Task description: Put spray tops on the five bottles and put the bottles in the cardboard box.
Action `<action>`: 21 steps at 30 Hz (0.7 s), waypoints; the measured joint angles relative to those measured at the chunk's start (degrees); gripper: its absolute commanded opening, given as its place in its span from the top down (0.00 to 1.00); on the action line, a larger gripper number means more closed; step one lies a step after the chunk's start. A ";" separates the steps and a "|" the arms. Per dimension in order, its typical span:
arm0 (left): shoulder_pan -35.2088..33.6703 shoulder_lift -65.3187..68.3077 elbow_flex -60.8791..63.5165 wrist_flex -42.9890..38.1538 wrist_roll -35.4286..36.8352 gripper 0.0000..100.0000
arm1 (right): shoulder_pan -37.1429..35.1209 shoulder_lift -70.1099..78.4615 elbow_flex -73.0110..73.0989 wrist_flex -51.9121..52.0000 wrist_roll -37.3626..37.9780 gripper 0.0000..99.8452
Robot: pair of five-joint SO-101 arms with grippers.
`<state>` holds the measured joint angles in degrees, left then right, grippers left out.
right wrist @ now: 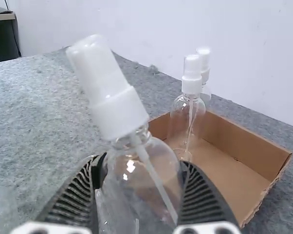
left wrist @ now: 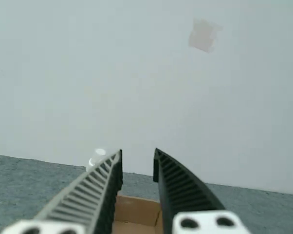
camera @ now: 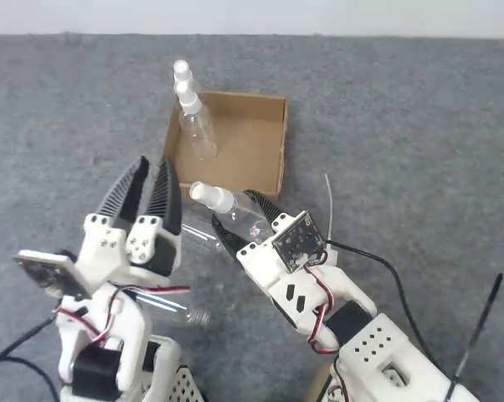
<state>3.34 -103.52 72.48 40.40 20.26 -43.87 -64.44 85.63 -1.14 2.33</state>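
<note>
My right gripper [camera: 238,211] is shut on a clear bottle [right wrist: 137,175] that carries a white spray top [right wrist: 105,87]; it holds the bottle tilted above the carpet, just short of the near edge of the cardboard box [camera: 244,142]. Two more clear bottles with spray tops [camera: 195,126] [camera: 183,77] stand upright in the box's far left corner, and the right wrist view has them too [right wrist: 188,112]. My left gripper [camera: 156,167] is raised to the left of the box, mostly shut, with nothing between its fingers [left wrist: 102,185].
A clear bottle without a top [camera: 189,313] lies on the grey carpet by the left arm's base. Another clear bottle without a top lies between the arms, and a thin tube [camera: 328,201] lies right of the box. A black cable [camera: 403,293] trails at the right.
</note>
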 measured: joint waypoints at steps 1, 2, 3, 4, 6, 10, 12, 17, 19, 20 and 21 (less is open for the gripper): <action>-0.88 0.00 0.00 0.00 -0.09 0.91 | 0.00 0.00 0.00 0.00 0.00 0.99; -1.41 0.00 0.09 0.00 0.00 0.91 | 0.00 0.00 0.00 0.00 0.00 0.99; -1.58 0.00 0.09 0.00 0.00 0.91 | 0.00 0.00 0.00 0.00 0.00 0.99; -1.49 0.00 0.44 0.00 -0.18 0.91 | 0.00 0.00 0.00 0.00 0.00 0.99; -1.49 0.00 2.20 0.00 -0.26 0.91 | 0.00 0.00 0.00 0.00 0.00 0.99; -1.85 0.00 4.84 0.00 -0.18 0.91 | 0.00 0.00 0.00 0.00 0.00 0.99; -1.67 0.00 5.71 0.00 -0.18 0.91 | 0.00 0.00 0.00 0.00 0.00 0.99; 0.62 0.00 5.98 0.00 -0.44 0.91 | 0.00 0.00 0.00 0.00 0.00 0.99; 2.90 0.00 7.12 0.00 -2.46 0.91 | 0.00 0.00 0.00 0.00 0.00 0.99; 4.22 0.00 7.65 0.00 -3.78 0.91 | 0.09 0.00 0.09 0.00 0.00 0.99; 5.45 0.00 8.00 0.00 -5.01 0.91 | 0.35 0.00 0.09 0.00 0.00 0.99</action>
<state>8.79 -103.52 80.48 40.40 15.25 -43.52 -64.44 85.71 -1.14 2.33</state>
